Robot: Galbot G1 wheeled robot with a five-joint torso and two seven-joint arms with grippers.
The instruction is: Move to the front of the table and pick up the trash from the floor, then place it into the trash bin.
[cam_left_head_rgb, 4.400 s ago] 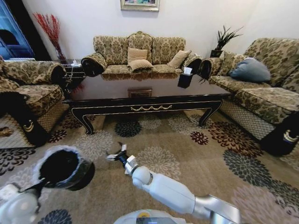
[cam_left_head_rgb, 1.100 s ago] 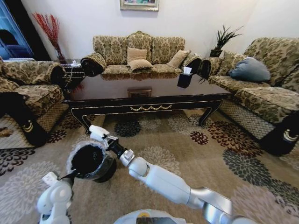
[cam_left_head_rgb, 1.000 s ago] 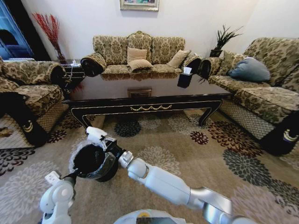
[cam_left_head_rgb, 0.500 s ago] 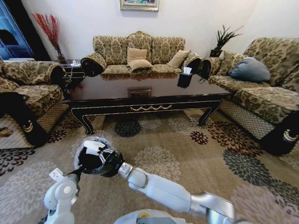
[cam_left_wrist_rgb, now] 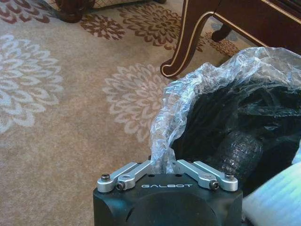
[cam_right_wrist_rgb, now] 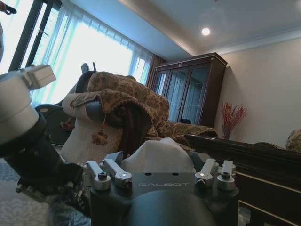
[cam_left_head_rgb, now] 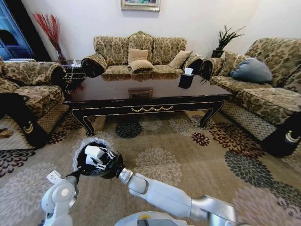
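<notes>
1. Left tool (cam_left_wrist_rgb: 165, 175) is clamped on the crinkled clear liner at the rim of the small round black trash bin (cam_left_head_rgb: 96, 162), holding the bin off the beige flower-patterned carpet floor (cam_left_head_rgb: 197, 160), in front of the long dark-brown glossy desk (cam_left_head_rgb: 148, 96) with gold scroll trim, toward the desk's left front leg. Judgement: the bin is lifted and brought to the load so the right arm need not reach far.

2. Right tool (cam_left_head_rgb: 96, 157) sits over the bin's mouth, opening to let go of a crumpled white paper wad (cam_right_wrist_rgb: 160, 157); the wad is thus just above or within the bin opening, being let go into it. Judgement: the wad is held over the opening so that a release would drop it inside.

3. The head view gives the layout: bin, both arms and desk together, with the wad as a white patch against the bin's black interior.

4. The left wrist view adds the grip itself: liner plastic pinched between the closed fingers, the dark bin wall beyond, and the desk's curved leg (cam_left_wrist_rgb: 188, 42) near the bin.

5. The right wrist view adds the wad still between the right fingers, and the left arm's white joint (cam_right_wrist_rgb: 19, 110) close beside.

6. No other litter bits can be made out on the carpet before the desk.
</notes>
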